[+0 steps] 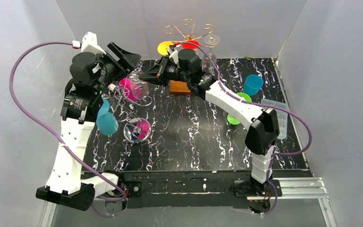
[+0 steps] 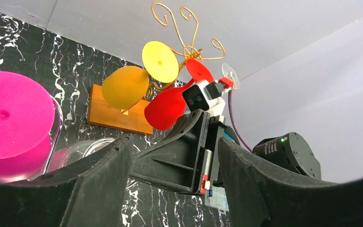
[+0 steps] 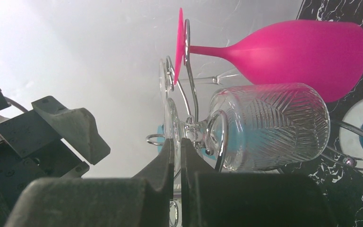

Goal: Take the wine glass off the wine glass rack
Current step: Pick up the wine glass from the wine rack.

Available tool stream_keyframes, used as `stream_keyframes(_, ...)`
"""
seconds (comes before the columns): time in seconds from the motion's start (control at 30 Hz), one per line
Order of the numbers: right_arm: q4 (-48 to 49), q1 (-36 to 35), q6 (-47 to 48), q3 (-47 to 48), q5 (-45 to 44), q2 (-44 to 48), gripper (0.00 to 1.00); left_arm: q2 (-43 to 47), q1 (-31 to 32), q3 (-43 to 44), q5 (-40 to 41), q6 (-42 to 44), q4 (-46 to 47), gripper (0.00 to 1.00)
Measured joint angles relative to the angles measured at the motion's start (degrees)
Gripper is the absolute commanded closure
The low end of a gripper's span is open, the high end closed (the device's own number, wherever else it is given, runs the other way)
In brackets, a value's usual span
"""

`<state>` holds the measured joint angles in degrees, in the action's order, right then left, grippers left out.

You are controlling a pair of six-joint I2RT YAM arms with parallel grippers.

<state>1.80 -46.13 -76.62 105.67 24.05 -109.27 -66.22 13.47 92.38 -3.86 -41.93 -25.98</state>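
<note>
Right fingers pressed together at foot of ribbed clear wine glass on chrome wire rack. Left fingers spread, empty. Black white-veined marble-look worktop, grey walls.

— Your worktop is black with white marble veins.
— You've one magenta wine glass, one clear glass cut in chevrons.
— Your rack is gold wire, with a yellow glass, a red glass.
</note>
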Motion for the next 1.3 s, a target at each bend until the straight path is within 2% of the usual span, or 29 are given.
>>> stream_keyframes(0.73, -3.56, 1.22, 2.10, 6.93, -6.86, -3.63, 0.99, 0.00, 0.00, 1.14, -0.02, 0.59, -1.29, 0.35)
stream_keyframes(1.3, -5.18, 4.94, 3.50, 6.05, -9.60, -2.69, 0.99, -0.15, 0.00, 2.84, -2.45, 1.03, -1.53, 0.34)
